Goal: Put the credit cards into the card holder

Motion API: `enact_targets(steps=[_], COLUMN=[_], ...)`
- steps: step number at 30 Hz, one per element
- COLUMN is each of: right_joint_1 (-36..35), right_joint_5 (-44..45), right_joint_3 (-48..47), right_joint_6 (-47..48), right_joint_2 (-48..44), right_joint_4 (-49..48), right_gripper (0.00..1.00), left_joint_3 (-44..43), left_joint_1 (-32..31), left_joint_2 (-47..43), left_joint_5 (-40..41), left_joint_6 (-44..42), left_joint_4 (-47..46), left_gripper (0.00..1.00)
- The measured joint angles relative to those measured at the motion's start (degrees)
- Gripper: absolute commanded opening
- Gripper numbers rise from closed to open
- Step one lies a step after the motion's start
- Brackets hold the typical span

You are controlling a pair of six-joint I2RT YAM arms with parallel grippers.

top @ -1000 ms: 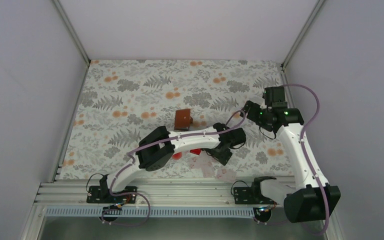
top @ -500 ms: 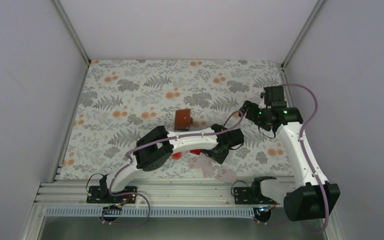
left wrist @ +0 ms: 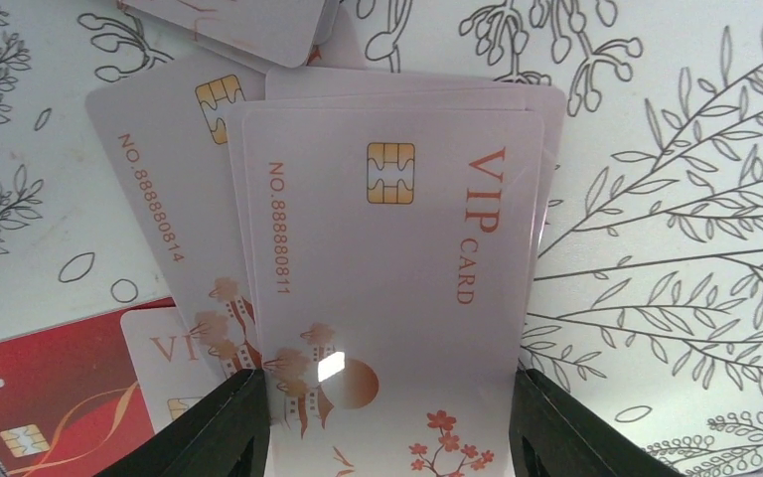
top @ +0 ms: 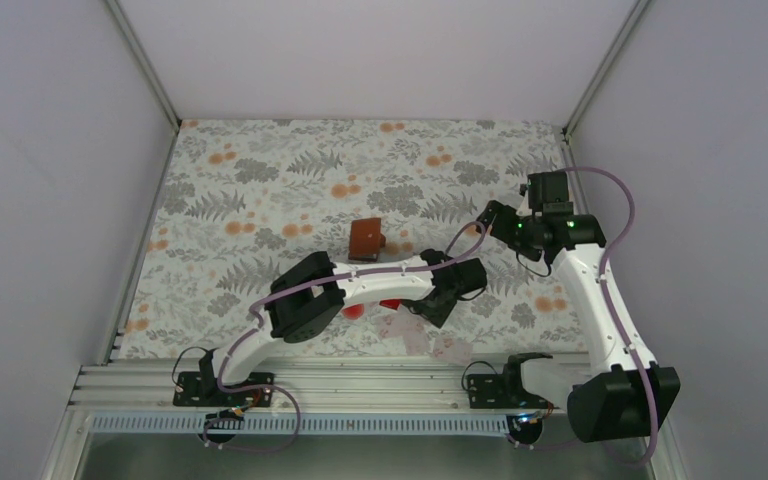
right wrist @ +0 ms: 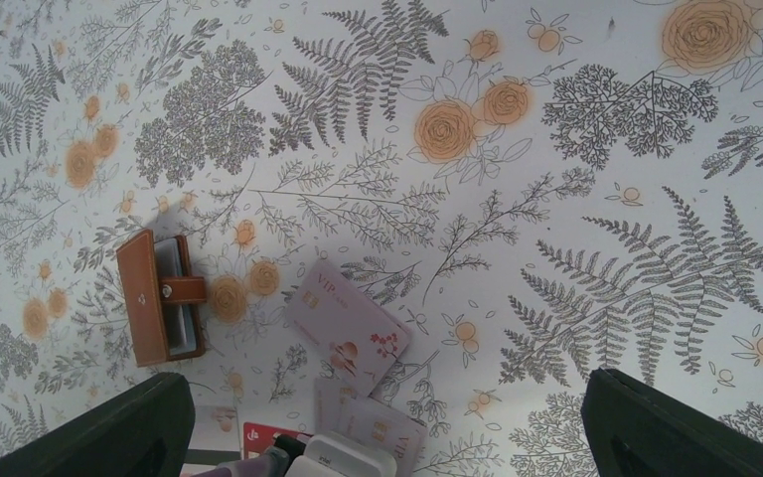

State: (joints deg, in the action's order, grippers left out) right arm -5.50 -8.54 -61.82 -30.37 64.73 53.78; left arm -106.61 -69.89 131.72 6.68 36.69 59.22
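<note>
Floral cloth [left wrist: 656, 149]; credit cards' [left wrist: 397, 288] printed numbers [left wrist: 280, 229] legible from left wrist only.

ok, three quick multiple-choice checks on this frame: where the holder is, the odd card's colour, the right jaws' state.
1. Where does the holder lie?
A) farther out than the cards
B) nearer than the cards, by the right base
C) in the far-left corner

2. What colour is the one card that isn't pale?
A) blue
B) red
C) green

3. The right jaws are:
A) shut on a card
B) shut, empty
C) open, empty

Answers:
1 A: the top view shows it beyond the cards.
2 B: the red card lies beside the pale ones.
3 C: the right wrist view shows them wide apart, holding nothing.
</note>
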Motion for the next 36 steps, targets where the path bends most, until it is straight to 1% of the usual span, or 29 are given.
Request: enact_targets(steps=[7, 13, 15, 19, 20, 22, 24, 28, 32, 36], right_joint_1=[0.0, 0.0, 0.0, 0.0, 0.0, 0.0, 0.0, -0.1, -1.0, -1.3], right_joint_5=[-0.3, -1.4, -2.7, -8.9, -11.2, -16.0, -21.4, -31.6, -39.2, -41.8], right_joint_3=[0.0, 0.0, 0.0, 1.2, 2.2, 4.5, 7.0, 10.7, 12.1, 13.2], right_joint_6=[0.0, 0.1, 0.3, 1.4, 1.7, 2.0, 2.2, 1.9, 0.7, -0.3], right_joint_2=[0.1, 0.1, 0.1, 0.1, 0.1, 0.1, 0.5, 1.2, 1.2, 1.2], right_joint_4=[-0.2, -0.5, -0.7, -3.0, -3.8, -5.2, -6.3, -8.8, -11.4, -13.7], right_gripper=[0.99, 0.99, 0.98, 0.89, 0.84, 0.78, 0.69, 0.59, 0.52, 0.51], left_joint_3=[0.3, 4.1, 6.1, 12.9, 14.3, 17.7, 20.8, 24.3, 25.2, 25.7], left_joint_1=[0.0, 0.0, 0.1, 0.5, 0.7, 1.1, 1.7, 3.0, 3.7, 3.7], left_joint_2=[-1.8, -8.9, -11.6, -17.2, -18.2, -20.3, -22.6, -26.5, -28.5, -29.0], left_joint_5=[1.1, 1.1, 1.1, 0.9, 0.6, -0.2, -1.4, -3.2, -4.0, -4.4], left_joint_6=[-0.5, -2.6, -3.3, -4.8, -5.1, -5.9, -6.4, -7.2, -8.0, -8.3], left_joint_4=[0.6, -2.3, -3.8, -8.4, -9.2, -11.6, -13.8, -16.9, -19.4, -19.7], left_gripper=[0.50, 0.52, 0.52, 0.52, 0.52, 0.52, 0.52, 0.52, 0.52, 0.52])
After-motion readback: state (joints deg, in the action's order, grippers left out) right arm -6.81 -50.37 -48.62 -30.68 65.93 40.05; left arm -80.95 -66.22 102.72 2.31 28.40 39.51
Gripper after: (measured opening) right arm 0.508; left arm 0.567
